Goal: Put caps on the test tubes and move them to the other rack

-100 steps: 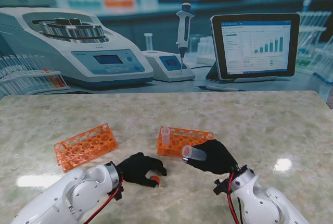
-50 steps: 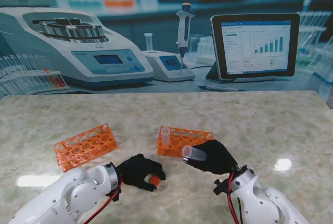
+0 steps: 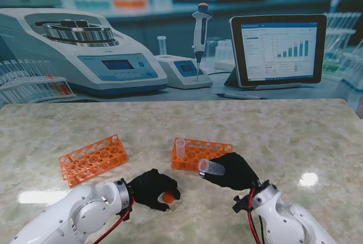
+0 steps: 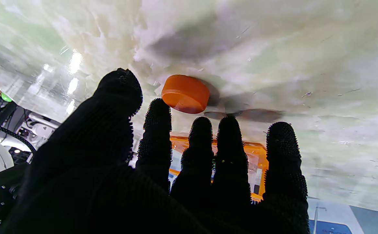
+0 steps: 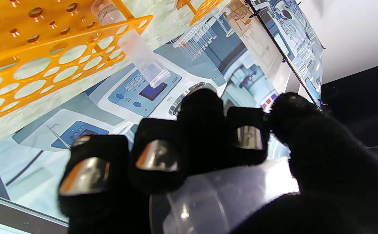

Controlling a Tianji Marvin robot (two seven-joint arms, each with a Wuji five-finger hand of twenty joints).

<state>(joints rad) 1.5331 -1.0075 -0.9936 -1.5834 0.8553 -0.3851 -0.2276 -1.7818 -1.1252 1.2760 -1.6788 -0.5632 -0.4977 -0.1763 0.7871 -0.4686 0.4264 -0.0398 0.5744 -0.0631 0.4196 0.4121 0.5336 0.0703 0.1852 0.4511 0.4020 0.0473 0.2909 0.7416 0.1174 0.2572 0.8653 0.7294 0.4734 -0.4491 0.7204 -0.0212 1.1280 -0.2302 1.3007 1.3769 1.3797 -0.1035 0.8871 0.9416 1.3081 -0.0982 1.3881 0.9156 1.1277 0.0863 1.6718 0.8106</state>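
Observation:
A small orange cap point(image 3: 168, 197) point(image 4: 185, 93) lies on the marble table point(image 3: 295, 136). My left hand point(image 3: 151, 188) point(image 4: 176, 182) is curled around it, open, with the index fingertip point(image 4: 158, 110) at the cap's edge and the thumb apart. My right hand point(image 3: 236, 171) point(image 5: 208, 146) is shut on an uncapped clear tube point(image 3: 210, 167) point(image 5: 221, 195), held tilted with its mouth toward the left hand. Behind it stands an orange rack point(image 3: 203, 154) point(image 5: 46, 58) with one clear tube point(image 3: 180, 147) point(image 5: 143, 58) upright in its left end. A second orange rack point(image 3: 93, 159) sits farther left.
The backdrop behind the table shows a printed lab scene with a centrifuge point(image 3: 85, 51), a pipette point(image 3: 199, 34) and a tablet point(image 3: 278, 48). Bare marble stretches to the right of the racks and beyond them.
The left hand's fingers have curled closer around the orange cap, which has stayed in place on the table. The right hand and its tube have not moved.

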